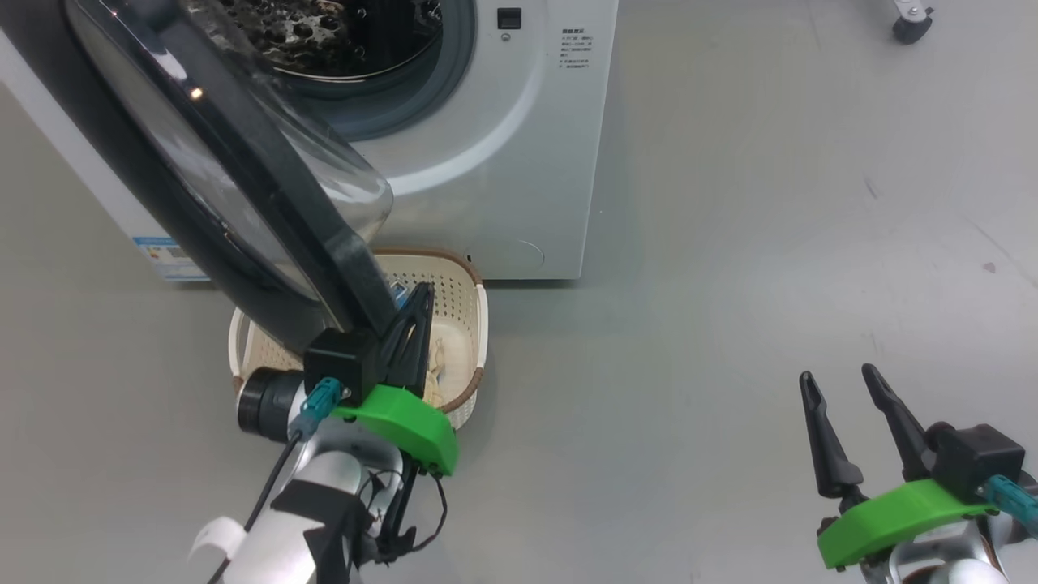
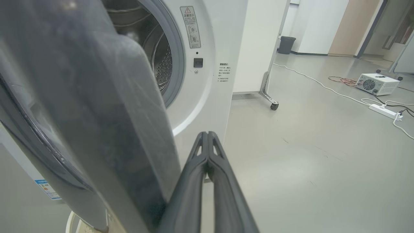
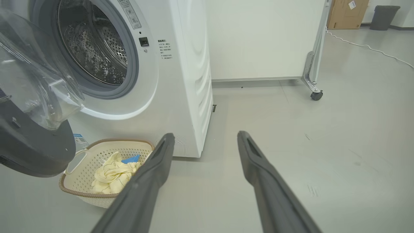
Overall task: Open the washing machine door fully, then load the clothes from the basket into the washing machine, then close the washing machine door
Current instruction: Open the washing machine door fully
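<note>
floor (image 1: 730,324) smooth pale grey, faint scuffs, bare at centre and right of head view. left wrist view shows the room behind: white partition on a castor (image 2: 274,105), dark bin (image 2: 286,44) at upper centre, white cable (image 2: 310,79) running to a power strip (image 2: 385,111), small white fan-fronted box (image 2: 376,83) at right. washing machine (image 1: 519,162) at upper left, drum cut off by the top edge. washing machine door (image 1: 243,186) swung out from the opening, black rim slanting down to the basket (image 1: 462,292), which sits on the floor just before the machine. door hides the basket's left half in head view. clothes (image 3: 111,173) lie heaped inside the basket, plain in right wrist view. left gripper (image 1: 420,292) has its fingers pressed together with nothing between them, just beside the door's lower rim, above the basket; contact with the rim cannot be told. right gripper (image 1: 838,373) at lower right, fingers spread wide, empty, above bare floor. sticker print on the machine front too small to read.
</note>
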Robot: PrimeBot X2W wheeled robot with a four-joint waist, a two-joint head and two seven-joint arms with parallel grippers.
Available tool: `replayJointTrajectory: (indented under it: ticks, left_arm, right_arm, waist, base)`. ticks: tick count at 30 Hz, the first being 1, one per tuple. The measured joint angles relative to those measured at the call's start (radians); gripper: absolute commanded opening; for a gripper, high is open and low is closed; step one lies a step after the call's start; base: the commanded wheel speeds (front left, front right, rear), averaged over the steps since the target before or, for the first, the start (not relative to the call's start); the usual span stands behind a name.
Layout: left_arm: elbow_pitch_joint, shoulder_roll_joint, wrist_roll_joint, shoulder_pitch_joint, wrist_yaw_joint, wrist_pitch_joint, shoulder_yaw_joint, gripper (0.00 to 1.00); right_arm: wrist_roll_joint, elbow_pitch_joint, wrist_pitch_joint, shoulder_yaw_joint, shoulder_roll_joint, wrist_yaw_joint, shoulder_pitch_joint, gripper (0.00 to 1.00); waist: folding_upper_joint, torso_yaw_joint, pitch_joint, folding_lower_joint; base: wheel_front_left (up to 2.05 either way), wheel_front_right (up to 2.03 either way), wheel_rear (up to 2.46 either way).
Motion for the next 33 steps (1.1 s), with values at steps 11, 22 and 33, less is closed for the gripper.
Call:
replayJointTrajectory:
  ticks: [11,22,33]
  left_arm:
    - [-0.068,0.031,0.005,0.08,0.044,-0.019,-0.001,0.0]
    - [-0.181,0.076,0.012,0.155,0.082,-0.017,0.013,0.0]
    - [-0.242,0.115,0.01,0.217,0.086,-0.008,0.04,0.0]
  right_arm:
    - [0.0,0.003,0.025,0.005,0.0,0.0,-0.015,1.0]
    - [-0.005,-0.012,0.044,-0.006,0.0,0.0,-0.013,1.0]
    - [-0.014,-0.017,0.055,-0.01,0.0,0.0,-0.012,1.0]
  waist:
    - [0.0,0.05,0.002,0.0]
    - [0.0,0.113,-0.01,0.0]
    - [0.0,0.179,-0.014,0.0]
  base:
    - [0.0,0.0,0.0]
    - [0.0,0.0,0.0]
    - [0.0,0.0,0.0]
